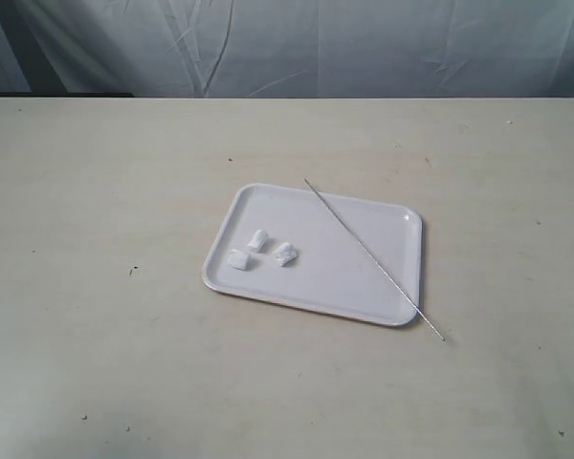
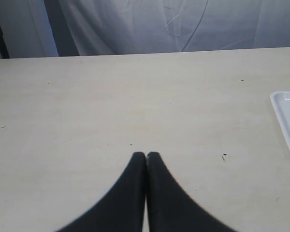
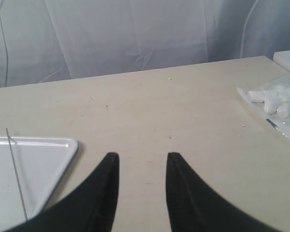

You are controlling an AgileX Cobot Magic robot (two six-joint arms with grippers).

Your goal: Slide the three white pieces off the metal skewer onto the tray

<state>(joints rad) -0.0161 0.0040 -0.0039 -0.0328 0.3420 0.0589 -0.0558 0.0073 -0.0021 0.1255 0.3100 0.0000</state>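
The white tray (image 1: 354, 287) lies on the table in the exterior view. Three white pieces (image 1: 259, 239) (image 1: 240, 258) (image 1: 285, 253) rest loose on its left part, off the rod. The metal skewer (image 1: 368, 253) lies bare, slanting across the tray's right side with its near tip past the rim on the table. Neither arm shows in the exterior view. My left gripper (image 2: 146, 154) is shut with nothing in it, above bare table, the tray's edge (image 2: 287, 121) off to one side. My right gripper (image 3: 142, 155) is open and empty, beside the tray's corner (image 3: 63, 150) and the skewer (image 3: 15, 174).
A clear bag of white pieces (image 3: 275, 101) lies on the table far to the side in the right wrist view. A white box corner (image 3: 287, 58) stands behind it. A grey cloth backdrop (image 1: 287, 43) hangs beyond the table's far edge.
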